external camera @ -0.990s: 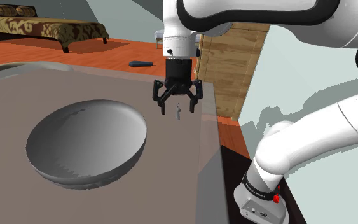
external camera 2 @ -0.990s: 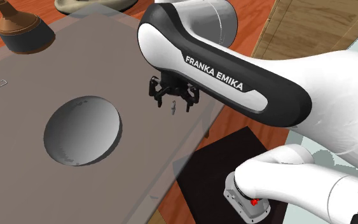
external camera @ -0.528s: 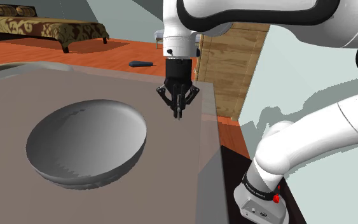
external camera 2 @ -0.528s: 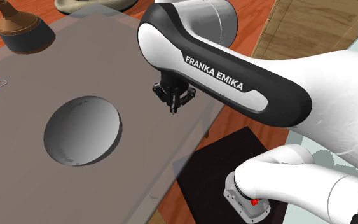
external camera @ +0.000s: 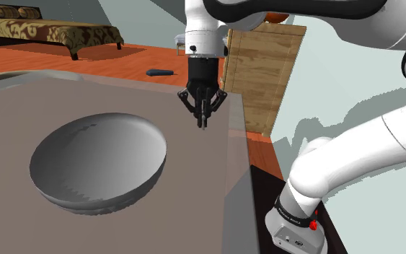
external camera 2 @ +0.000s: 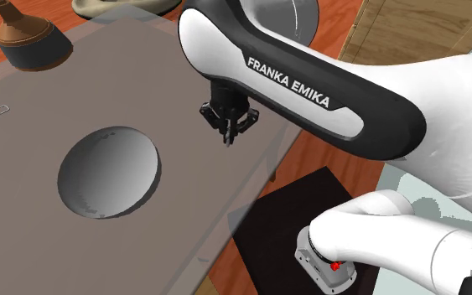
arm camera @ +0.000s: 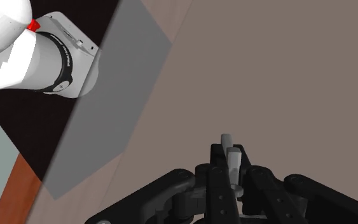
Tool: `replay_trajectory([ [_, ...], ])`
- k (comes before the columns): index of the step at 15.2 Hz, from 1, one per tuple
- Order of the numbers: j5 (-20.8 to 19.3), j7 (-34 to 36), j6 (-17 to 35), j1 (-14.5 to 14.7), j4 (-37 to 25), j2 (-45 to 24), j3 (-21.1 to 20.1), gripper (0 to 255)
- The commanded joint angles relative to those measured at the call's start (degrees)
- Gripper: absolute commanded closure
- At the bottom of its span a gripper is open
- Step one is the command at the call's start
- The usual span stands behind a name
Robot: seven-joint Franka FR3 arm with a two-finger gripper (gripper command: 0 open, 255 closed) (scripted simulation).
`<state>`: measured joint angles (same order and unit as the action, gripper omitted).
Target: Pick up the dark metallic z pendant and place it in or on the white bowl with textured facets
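1. Gripper: 1.0 s ago its fingers stand spread on either side of the pendant. 0.5 s ago they are drawn together, and now they are clamped on the pendant with the hand a little higher over the surface.
2. Pendant: in the wrist view it shows as a small pale grey piece pinched between the 2 black fingers, its upper end standing out past their tips. It looks to be off the surface, though the gap beneath it is too small to confirm.
3. Bowl: drawn grey, it is empty and has not moved. It sits on the same surface, apart from the gripper toward the shoulder view's left.
4. Reading of the change: the grasp appears complete and the lift has begun. Judged from this, the carry to the bowl and the release remain.
5. Point of caution: the pendant is thin and is held only at the fingertips, so it could slip or turn during the carry.
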<state>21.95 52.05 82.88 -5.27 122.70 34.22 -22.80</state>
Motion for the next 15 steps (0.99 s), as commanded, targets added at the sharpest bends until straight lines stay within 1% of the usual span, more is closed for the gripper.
replay_trajectory([
  [1,-0.20,0.33,-1.38,-0.09,-1.73,-0.35,0.23,255],
  [15,-1.35,3.04,-11.09,-0.73,-15.62,-4.40,1.35,255],
])
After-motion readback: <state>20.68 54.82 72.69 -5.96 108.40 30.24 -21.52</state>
